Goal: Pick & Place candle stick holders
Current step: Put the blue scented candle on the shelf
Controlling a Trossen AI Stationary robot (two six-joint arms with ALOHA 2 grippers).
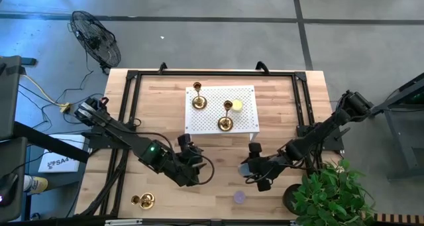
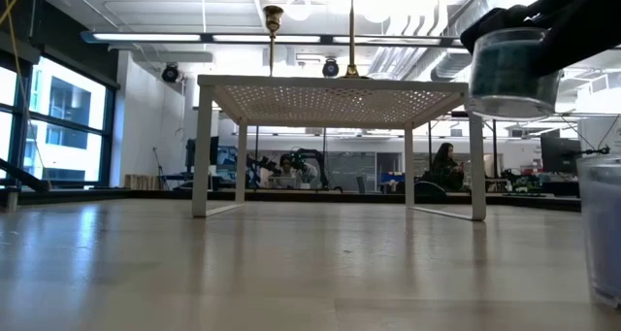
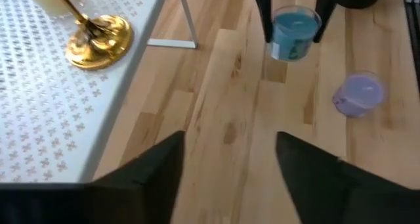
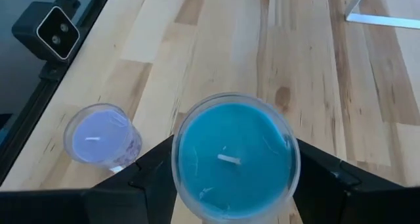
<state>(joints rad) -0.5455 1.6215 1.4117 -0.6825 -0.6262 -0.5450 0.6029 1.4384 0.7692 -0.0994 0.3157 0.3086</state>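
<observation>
Two gold candle stick holders (image 1: 199,101) (image 1: 226,122) stand on their round bases on a white perforated stand (image 1: 205,123). A yellow candle (image 1: 236,105) is beside them. A third holder (image 1: 142,201) is on the tabletop near the near left corner. My left gripper (image 1: 187,148) is open and empty, just near of the stand. In its wrist view (image 3: 230,165) one holder's base (image 3: 98,40) shows. My right gripper (image 1: 252,166) is shut on a blue candle in a glass (image 4: 233,158), near of the stand's right end. My right gripper pinches the blue candle's round glass wall (image 4: 177,159) between its two fingers (image 4: 154,178), one on each opposite side. The fingers come slanting down from above (image 3: 262,17). The candle (image 2: 509,69) sits upright, lifted clear of the table.
A purple candle in a glass (image 1: 239,197) (image 4: 102,135) stands on the table near the front edge, close to my right gripper. A potted plant (image 1: 328,193) is at the near right corner. Black frame rails (image 1: 129,93) run along the table's sides.
</observation>
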